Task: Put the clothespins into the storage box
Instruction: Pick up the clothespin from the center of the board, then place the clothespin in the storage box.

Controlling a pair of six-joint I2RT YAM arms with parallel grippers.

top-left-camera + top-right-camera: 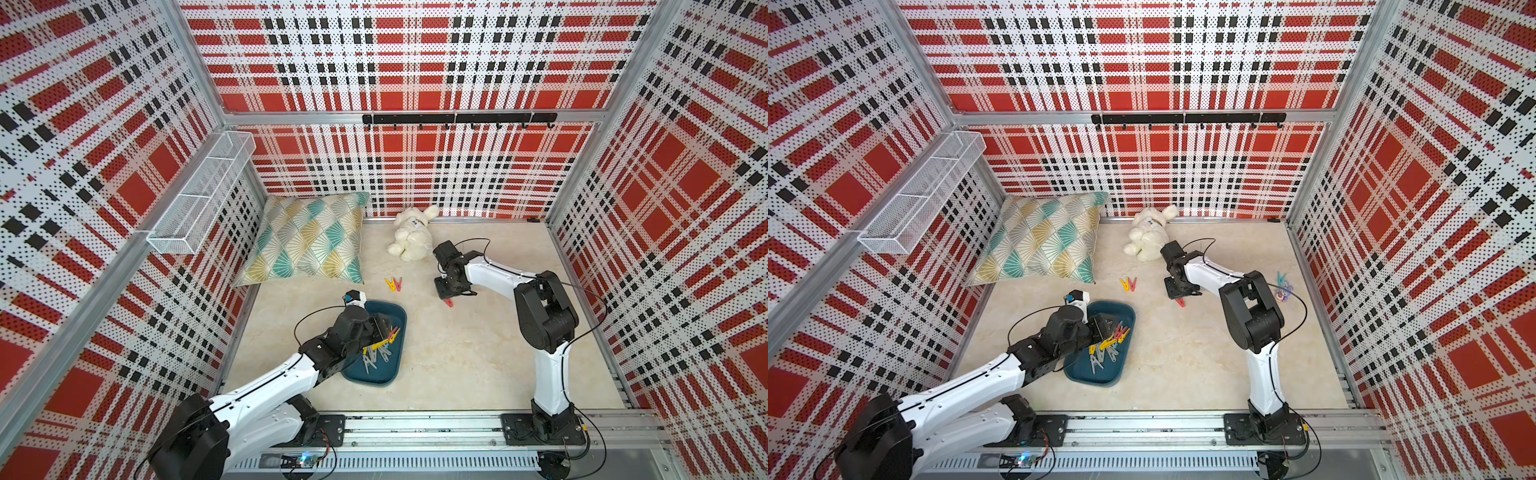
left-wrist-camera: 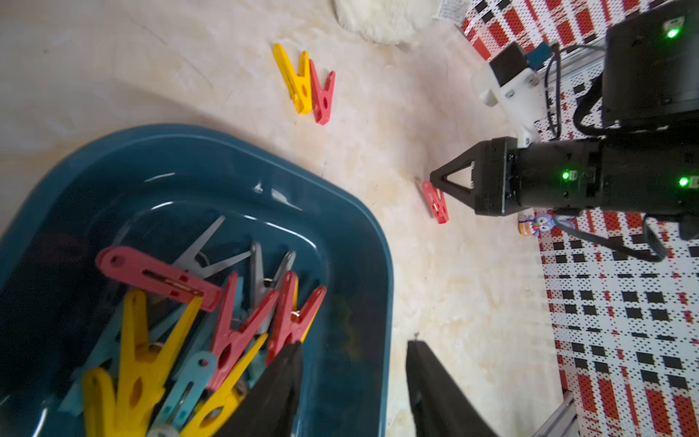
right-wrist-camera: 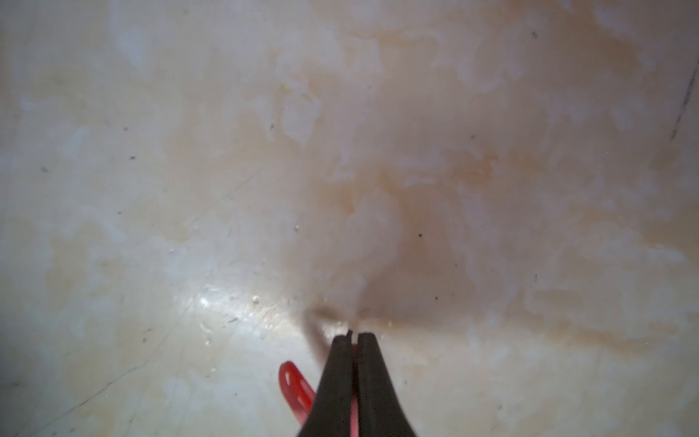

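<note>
Well apart from storage box [image 1: 384, 372], down on table [image 1: 457, 353]: right tool [image 1: 446, 298] pinched shut on red clothespin [image 1: 448, 302]. Step: pickup. Next, likely: lift clear, carry over box, release. Left tool [image 2: 354, 343] above clothespin pile [image 1: 380, 351] inside box, jaws half apart, empty. Yellow-red clothespin pair [image 1: 394, 284] beyond box, not yet collected.

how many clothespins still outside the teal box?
4: a yellow plastic clothespin and red plastic clothespin side by side in the open; a second red clothespin in the shut right gripper; a light blue clothespin beside the right arm. Others may be hidden.
</note>
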